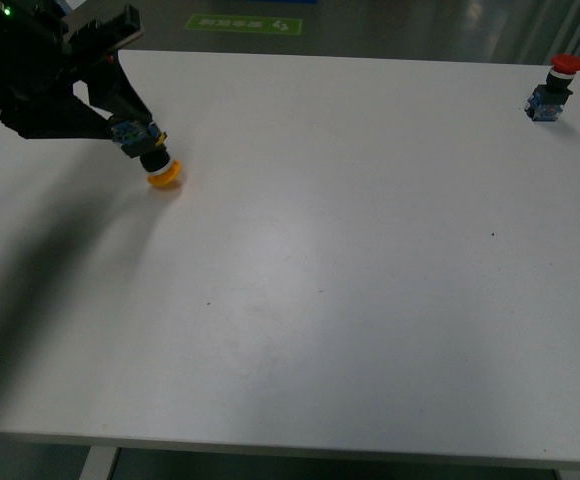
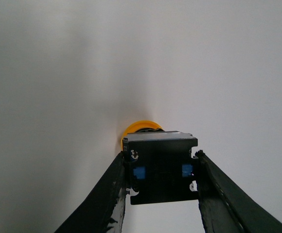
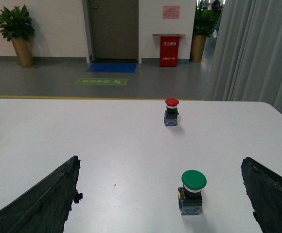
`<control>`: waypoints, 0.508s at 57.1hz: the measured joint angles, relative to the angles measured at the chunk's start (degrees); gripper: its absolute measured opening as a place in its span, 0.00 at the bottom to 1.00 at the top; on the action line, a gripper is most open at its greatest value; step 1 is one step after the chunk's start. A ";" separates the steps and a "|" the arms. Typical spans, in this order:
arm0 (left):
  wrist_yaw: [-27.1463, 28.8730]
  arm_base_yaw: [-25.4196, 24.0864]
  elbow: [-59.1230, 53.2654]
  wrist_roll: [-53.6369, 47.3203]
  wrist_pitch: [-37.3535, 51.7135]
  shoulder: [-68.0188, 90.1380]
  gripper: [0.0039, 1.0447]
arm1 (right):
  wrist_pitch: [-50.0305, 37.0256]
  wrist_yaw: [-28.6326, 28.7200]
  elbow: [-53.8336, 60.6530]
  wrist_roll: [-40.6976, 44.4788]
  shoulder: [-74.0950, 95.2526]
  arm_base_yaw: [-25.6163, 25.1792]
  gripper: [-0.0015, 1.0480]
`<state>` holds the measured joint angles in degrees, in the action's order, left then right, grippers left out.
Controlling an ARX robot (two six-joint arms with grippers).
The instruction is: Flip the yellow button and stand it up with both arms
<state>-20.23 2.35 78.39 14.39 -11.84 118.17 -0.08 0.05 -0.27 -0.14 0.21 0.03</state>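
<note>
Reaching in from the far left corner of the front view, the black left arm (image 1: 40,95) is slanting downward toward the right, and its dark blocky left gripper (image 1: 130,128) is clamping the small yellow button (image 1: 155,160), a push-button switch with a round yellow-orange cap, black collar and black-and-blue body. The button is tilting cap-down, its cap seeming to touch the flat white table (image 1: 350,300) near the far left side, its body lifted into the gripper. A similar red-capped switch (image 1: 553,90) is standing upright well apart, near the far right corner. In the left wrist view, the two black fingers (image 2: 113,191) are pressing against opposite sides of the button's blocky body, with the yellow cap showing just beyond it against the table. In the right wrist view, the right gripper (image 3: 159,165) is hanging above the table, released, with its fingers spread wide apart. A green-capped switch (image 3: 192,191) is standing upright ahead of the fingers, touching neither, and the red-capped switch is standing farther off, near the table's far edge.
</note>
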 joint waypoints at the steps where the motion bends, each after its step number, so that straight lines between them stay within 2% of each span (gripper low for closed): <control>1: -1.57 0.07 -0.55 1.62 0.79 -0.59 0.32 | 0.00 0.02 0.00 0.00 0.00 0.00 0.93; 8: -14.19 2.47 -4.85 15.04 13.03 -5.46 0.32 | 0.00 0.02 0.00 0.00 0.00 0.00 0.93; 13: -18.47 4.87 -6.34 21.42 20.59 -7.32 0.32 | 0.00 0.02 0.00 0.02 0.00 0.00 0.93; 19: -21.79 8.90 -8.15 31.12 32.79 -8.28 0.32 | 0.00 0.02 0.00 0.00 0.00 0.00 0.93; 29: -22.21 14.21 -9.57 43.60 47.04 -7.93 0.32 | 0.00 0.00 0.00 0.00 0.00 0.00 0.93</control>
<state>-42.44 16.56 68.82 58.00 35.20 110.24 -0.08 0.05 -0.27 -0.14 0.21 0.03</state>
